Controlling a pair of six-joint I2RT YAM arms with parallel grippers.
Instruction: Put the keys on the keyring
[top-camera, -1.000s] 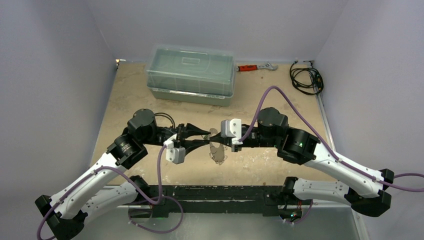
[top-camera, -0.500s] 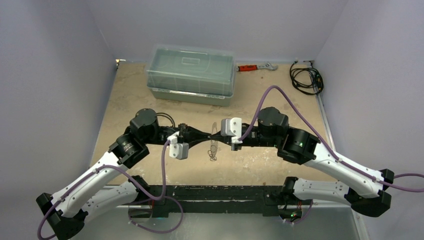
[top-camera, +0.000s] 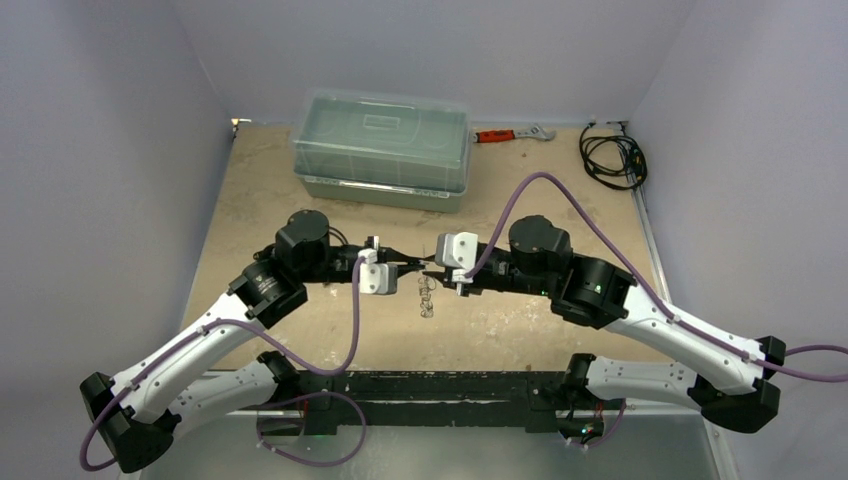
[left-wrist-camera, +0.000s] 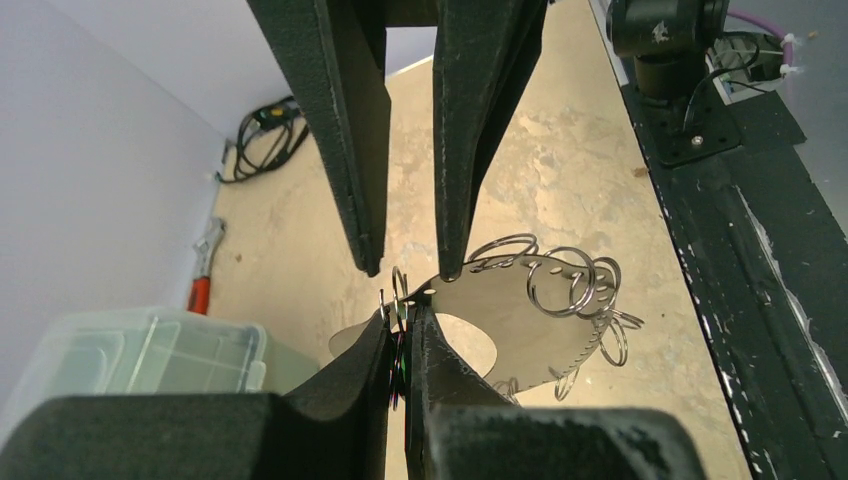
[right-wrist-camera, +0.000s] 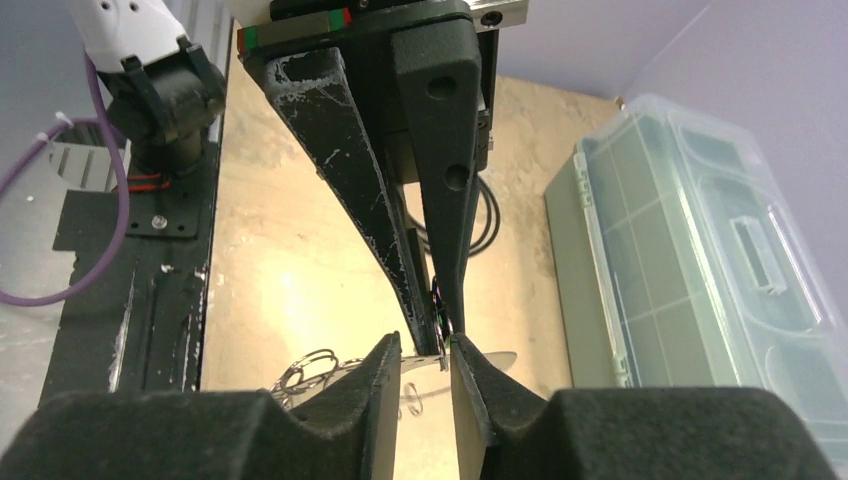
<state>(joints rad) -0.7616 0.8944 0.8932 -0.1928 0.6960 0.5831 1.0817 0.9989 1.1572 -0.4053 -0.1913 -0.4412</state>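
Note:
My left gripper (top-camera: 408, 264) (left-wrist-camera: 402, 318) is shut on a thin piece with green and purple glints, which seems to be the green-headed key (left-wrist-camera: 400, 365) seen edge-on. A small split ring (left-wrist-camera: 400, 285) sticks out at its tips. The keyring's flat pale oval tag (left-wrist-camera: 520, 320) hangs just off those tips above the table, carrying several silver rings (left-wrist-camera: 565, 280) (top-camera: 428, 298). My right gripper (top-camera: 430, 270) (right-wrist-camera: 427, 352) faces the left one with its jaws apart. One right fingertip (left-wrist-camera: 450, 265) touches the tag's edge (right-wrist-camera: 490, 360). The silver keys are not in view.
A clear green lidded box (top-camera: 383, 148) (right-wrist-camera: 700, 280) stands at the back. A red-handled wrench (top-camera: 510, 134) (left-wrist-camera: 203, 275) and a black cable coil (top-camera: 612, 157) lie at the back right. The black base rail (top-camera: 430, 385) runs along the near edge.

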